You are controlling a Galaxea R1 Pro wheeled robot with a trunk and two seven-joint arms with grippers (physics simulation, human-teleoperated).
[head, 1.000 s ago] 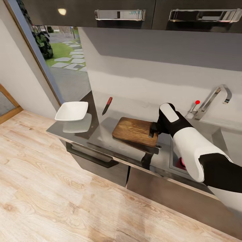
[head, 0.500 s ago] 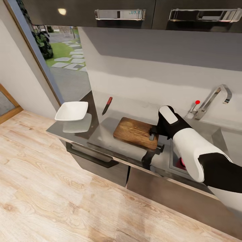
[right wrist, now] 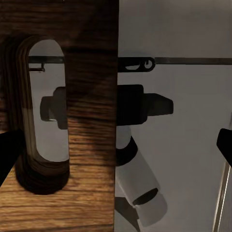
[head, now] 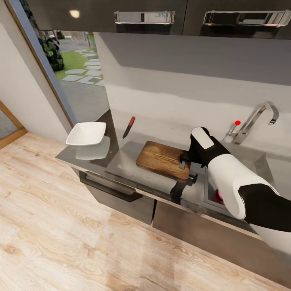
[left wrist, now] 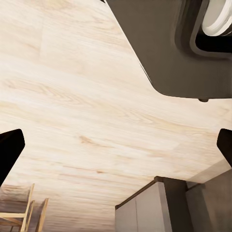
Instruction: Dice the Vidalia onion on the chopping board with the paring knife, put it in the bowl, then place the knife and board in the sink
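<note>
Your countertop (head: 121, 155) carries the chopping board (head: 161, 159) near its front edge beside the sink (head: 214, 190). The bowl (head: 86, 133) fills its end corner. Your right gripper (head: 184, 158) straddles the board's slotted end, jaws open.

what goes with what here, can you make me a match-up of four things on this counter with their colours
Things:
1. bowl
2. paring knife
3. chopping board
4. tap

Colours:
A. dark brown wood
B. chrome with a red-tipped lever
C. white
D. red handle, dark blade

Pairs: 1-C, 2-D, 3-A, 4-B
</note>
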